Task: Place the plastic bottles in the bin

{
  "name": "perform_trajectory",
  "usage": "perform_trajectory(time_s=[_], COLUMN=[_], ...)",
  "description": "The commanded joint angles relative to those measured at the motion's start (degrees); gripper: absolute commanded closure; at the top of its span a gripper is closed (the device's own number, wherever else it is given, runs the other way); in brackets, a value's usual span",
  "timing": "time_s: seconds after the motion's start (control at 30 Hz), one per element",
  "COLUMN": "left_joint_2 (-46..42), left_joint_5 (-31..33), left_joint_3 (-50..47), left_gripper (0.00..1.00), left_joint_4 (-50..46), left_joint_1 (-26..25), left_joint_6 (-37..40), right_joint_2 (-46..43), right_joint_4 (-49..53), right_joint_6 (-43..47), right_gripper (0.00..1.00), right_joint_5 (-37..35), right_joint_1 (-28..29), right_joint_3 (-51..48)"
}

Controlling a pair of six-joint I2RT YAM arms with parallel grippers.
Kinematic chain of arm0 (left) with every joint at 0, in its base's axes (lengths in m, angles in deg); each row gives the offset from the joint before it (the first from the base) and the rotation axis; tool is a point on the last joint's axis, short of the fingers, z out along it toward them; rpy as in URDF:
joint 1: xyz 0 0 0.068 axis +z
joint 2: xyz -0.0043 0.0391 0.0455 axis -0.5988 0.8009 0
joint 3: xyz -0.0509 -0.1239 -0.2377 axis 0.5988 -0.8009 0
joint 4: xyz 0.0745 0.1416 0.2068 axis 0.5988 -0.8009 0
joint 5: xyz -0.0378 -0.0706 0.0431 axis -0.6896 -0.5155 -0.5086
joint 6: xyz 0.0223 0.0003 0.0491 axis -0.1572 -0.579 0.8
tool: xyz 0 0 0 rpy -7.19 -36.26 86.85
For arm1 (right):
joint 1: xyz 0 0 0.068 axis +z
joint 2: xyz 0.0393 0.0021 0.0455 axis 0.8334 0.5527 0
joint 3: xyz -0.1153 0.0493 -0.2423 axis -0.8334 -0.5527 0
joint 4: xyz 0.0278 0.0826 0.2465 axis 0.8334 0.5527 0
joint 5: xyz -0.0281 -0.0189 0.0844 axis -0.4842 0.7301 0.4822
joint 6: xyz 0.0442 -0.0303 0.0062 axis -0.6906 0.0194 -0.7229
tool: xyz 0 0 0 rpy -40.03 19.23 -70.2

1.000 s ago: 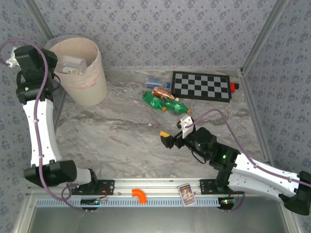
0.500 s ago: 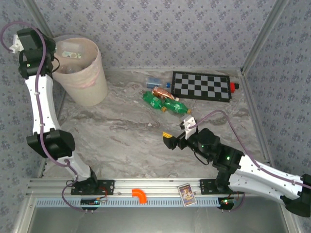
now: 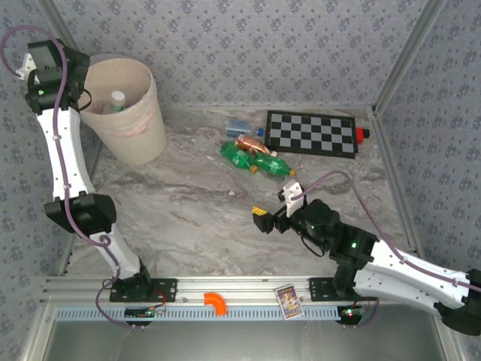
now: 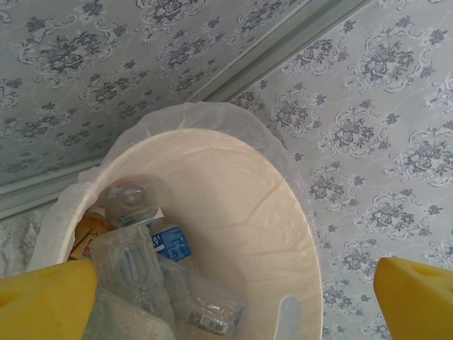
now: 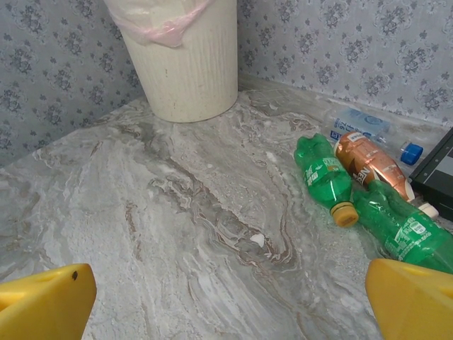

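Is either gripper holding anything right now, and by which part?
Nothing is held. The left gripper is open above the bin; the right gripper is open over the table, short of the green bottles.

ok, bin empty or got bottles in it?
Not empty. The left wrist view shows several plastic bottles piled inside the bin, mostly clear, one blue-labelled.

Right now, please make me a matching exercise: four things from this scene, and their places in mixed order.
1 bin
2 checkerboard
3 left gripper
4 green bottles

a open, above the bin
b far left corner of the table
c lying beside the orange bottle
d flat, just right of the orange bottle

Pairs: 1-b; 2-d; 3-a; 4-c
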State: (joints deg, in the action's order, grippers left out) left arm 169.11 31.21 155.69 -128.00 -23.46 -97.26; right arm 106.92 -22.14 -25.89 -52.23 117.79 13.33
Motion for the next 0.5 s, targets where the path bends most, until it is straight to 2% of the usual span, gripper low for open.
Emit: perform_trajectory(time_s=[0.0, 0.23, 0.47], left_joint_2=[-4.5, -5.1, -4.8], left_joint_5=[2.7, 3.4, -2.5], left_joint_3=[-0.1, -2.2, -3.9], left_gripper=[0.0, 0.0, 0.0], left_joint_4=[-0.4, 1.6, 2.9], left_joint_1=[-2.4, -5.4, -5.5], left_joint_6=[3.0, 7.4, 9.6], right_joint_2=[0.8, 1.0, 0.4], right_joint_4=[-0.5, 3.2, 3.3], right_joint_6=[-1.0, -1.6, -2.3], right_gripper=[0.0, 0.01, 0.01], right_joint_5=[-1.0, -2.1, -3.5], right_joint_1=[0.3, 1.7, 2.8], right_joint_3=[2.4, 4.4, 4.0])
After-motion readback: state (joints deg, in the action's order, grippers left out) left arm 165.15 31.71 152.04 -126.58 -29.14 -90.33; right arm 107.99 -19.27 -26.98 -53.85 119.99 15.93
